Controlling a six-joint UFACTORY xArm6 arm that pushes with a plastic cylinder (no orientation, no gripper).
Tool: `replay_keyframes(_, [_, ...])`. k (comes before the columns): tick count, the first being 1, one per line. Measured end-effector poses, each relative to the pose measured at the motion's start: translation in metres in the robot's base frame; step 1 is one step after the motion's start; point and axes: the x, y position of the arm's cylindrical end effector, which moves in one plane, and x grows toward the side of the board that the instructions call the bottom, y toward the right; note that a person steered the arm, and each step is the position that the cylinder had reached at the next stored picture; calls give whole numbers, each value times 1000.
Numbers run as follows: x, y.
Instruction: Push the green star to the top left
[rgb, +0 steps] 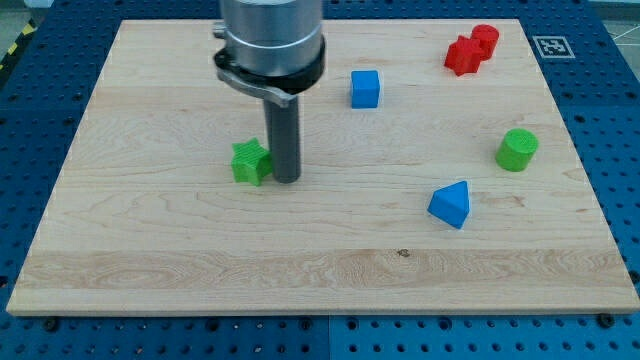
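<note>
The green star (249, 161) lies on the wooden board (150, 240), left of the middle. My tip (287, 179) stands right at the star's right side, touching or nearly touching it. The rod rises from there to the arm's grey body at the view's top.
A blue cube (365, 88) sits right of the rod, toward the top. A red star-like block (462, 54) and a red cylinder (485, 40) sit together at the top right. A green cylinder (517, 149) is at the right. A blue triangular block (451, 204) lies right of the middle, lower down.
</note>
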Motion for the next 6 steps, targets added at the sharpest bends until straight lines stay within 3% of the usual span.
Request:
replay_keyframes(1, [-12,-25])
replay_keyframes(3, [-78,-54])
replay_keyframes(4, [-79,-45])
replay_keyframes(6, [-27,-5])
